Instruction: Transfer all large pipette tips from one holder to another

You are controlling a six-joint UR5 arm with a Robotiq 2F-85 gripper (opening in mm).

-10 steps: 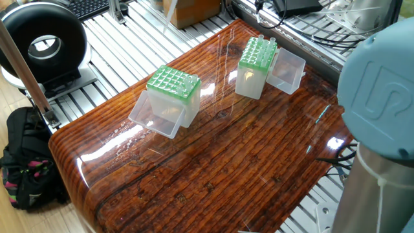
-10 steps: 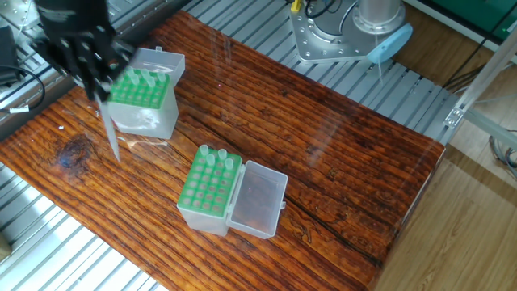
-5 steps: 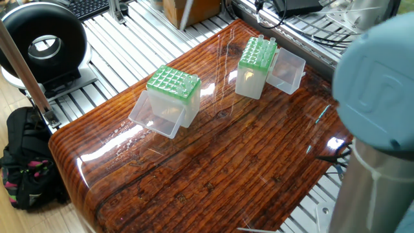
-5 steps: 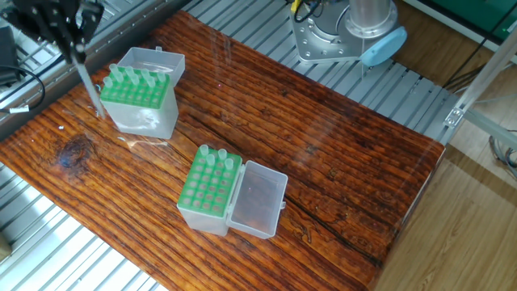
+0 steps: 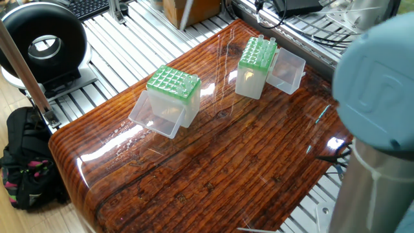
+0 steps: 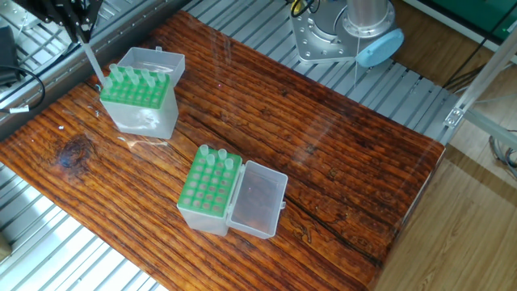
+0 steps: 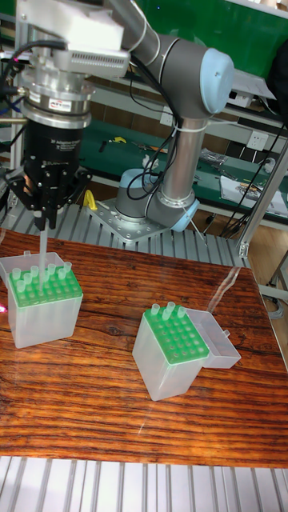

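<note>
My gripper (image 7: 46, 216) is shut on one large pipette tip (image 7: 42, 244), a slim clear tube hanging straight down by the front of the left green-topped holder (image 7: 40, 308). That holder carries several tips (image 6: 133, 78) in its rows. In the other fixed view the gripper (image 6: 79, 31) sits at the top-left edge with the tip (image 6: 90, 61) below it. The second holder (image 6: 210, 190) stands mid-table with four tips (image 6: 216, 155) at its back end. In one fixed view both holders (image 5: 173, 84) (image 5: 257, 57) show, and the gripper is out of frame.
Each holder has a clear hinged lid (image 6: 260, 198) folded open beside it. The wooden table (image 6: 339, 162) is ringed by aluminium rails. The arm's base (image 6: 343, 36) is bolted at the far side. A black round device (image 5: 42, 42) and a backpack (image 5: 26, 162) sit off the table.
The gripper has come down slightly and shifted near the left holder's front, carrying the tip. The tip's point, beside the holder a second ago, now hangs at the holder's top.
</note>
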